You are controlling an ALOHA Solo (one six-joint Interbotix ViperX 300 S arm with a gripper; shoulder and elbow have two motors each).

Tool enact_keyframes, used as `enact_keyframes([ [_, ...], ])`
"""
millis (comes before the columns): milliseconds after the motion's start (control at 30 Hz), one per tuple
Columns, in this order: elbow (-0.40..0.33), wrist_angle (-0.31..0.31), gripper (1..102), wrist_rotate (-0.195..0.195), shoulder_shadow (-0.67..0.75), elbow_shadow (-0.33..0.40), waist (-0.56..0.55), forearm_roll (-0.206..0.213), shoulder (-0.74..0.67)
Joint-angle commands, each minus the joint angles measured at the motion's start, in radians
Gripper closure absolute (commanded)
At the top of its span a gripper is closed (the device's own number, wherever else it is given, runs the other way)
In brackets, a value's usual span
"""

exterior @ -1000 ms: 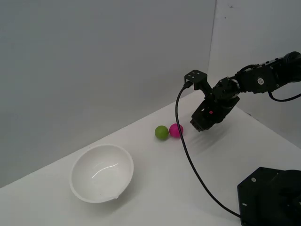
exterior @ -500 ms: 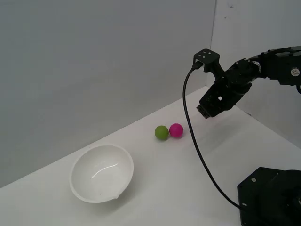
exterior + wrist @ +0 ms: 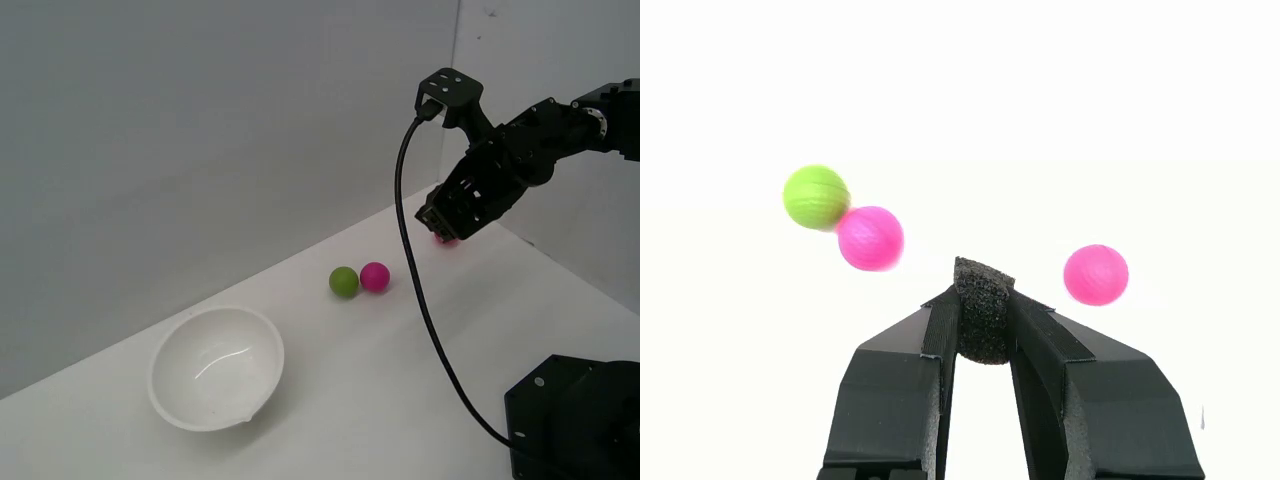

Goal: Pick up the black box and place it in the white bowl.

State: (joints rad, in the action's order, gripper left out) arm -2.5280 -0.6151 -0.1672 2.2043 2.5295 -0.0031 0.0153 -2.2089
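Observation:
In the wrist view my gripper [image 3: 983, 315] is shut on the black box [image 3: 983, 322], a small dark foam-like block pinched between the two black fingers. In the exterior view the gripper [image 3: 441, 222] hangs raised well above the table at the exterior view's right, and the box itself is hidden by the fingers there. The white bowl [image 3: 216, 367] sits on the table toward the exterior view's left, far from the gripper, and holds nothing visible.
A green ball [image 3: 343, 282] and a pink ball [image 3: 375, 276] touch each other mid-table. A second pink ball [image 3: 1096, 274] lies just beyond the gripper, partly visible as a pink ball [image 3: 444, 239] behind it. The black robot base [image 3: 575, 415] stands at the lower right.
The arm has risen from close to the table near the two balls and shifted toward the exterior view's right, uncovering a pink ball behind the gripper.

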Motion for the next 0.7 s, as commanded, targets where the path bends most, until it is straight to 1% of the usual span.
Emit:
enact_keyframes([
  [0,0.037,0.002,100,-0.005,0.026,-0.04,-0.038,0.025,-0.023],
  [200,0.063,0.002,100,0.002,0.037,-0.066,-0.126,0.038,-0.034],
  [333,0.078,0.002,100,0.011,0.034,-0.08,-0.17,0.058,-0.031],
  [667,0.115,0.005,100,0.011,0.002,-0.12,-0.268,0.112,0.002],
])
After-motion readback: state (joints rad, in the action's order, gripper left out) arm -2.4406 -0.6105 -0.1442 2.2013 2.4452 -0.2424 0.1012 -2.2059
